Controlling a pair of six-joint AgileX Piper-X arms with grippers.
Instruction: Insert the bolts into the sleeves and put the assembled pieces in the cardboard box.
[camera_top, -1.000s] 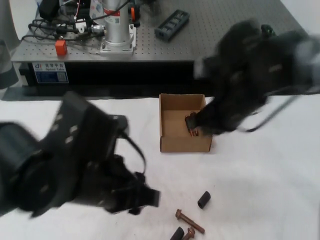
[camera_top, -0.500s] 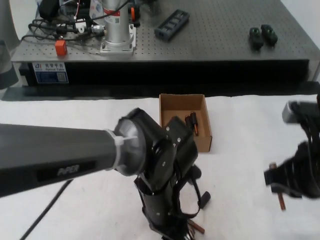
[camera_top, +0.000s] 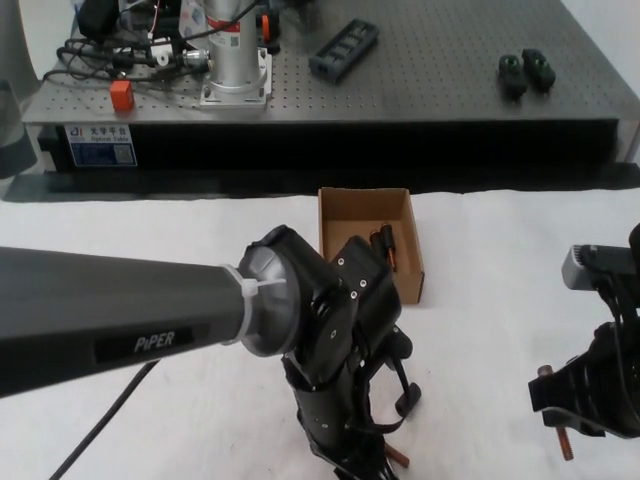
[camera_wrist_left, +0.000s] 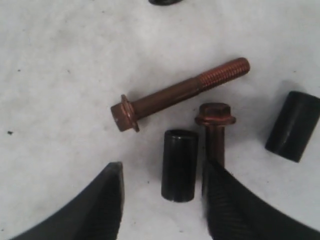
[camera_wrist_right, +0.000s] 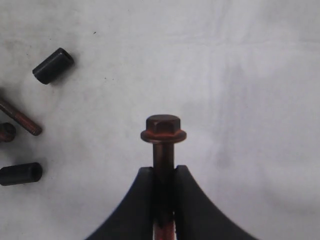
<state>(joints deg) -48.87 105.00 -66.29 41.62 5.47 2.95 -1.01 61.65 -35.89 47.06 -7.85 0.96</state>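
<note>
Left wrist view: a sleeve (camera_wrist_left: 179, 165) lies on the white tabletop (camera_wrist_left: 60, 75) between the parted fingers of the left gripper (camera_wrist_left: 161, 180). Just beside it, a bolt (camera_wrist_left: 215, 120) runs under one finger. A loose bolt (camera_wrist_left: 180, 95) and a second sleeve (camera_wrist_left: 292, 126) lie near. The high view places this cluster at the tabletop's near edge, around its middle. The right gripper (camera_wrist_right: 163, 172), near the right edge, is clamped on a held bolt (camera_wrist_right: 163, 129), whose head sticks out past the fingertips. The box (camera_top: 330, 235) sits mid-table toward the far edge and holds bolt-and-sleeve pieces (camera_top: 385, 248).
</note>
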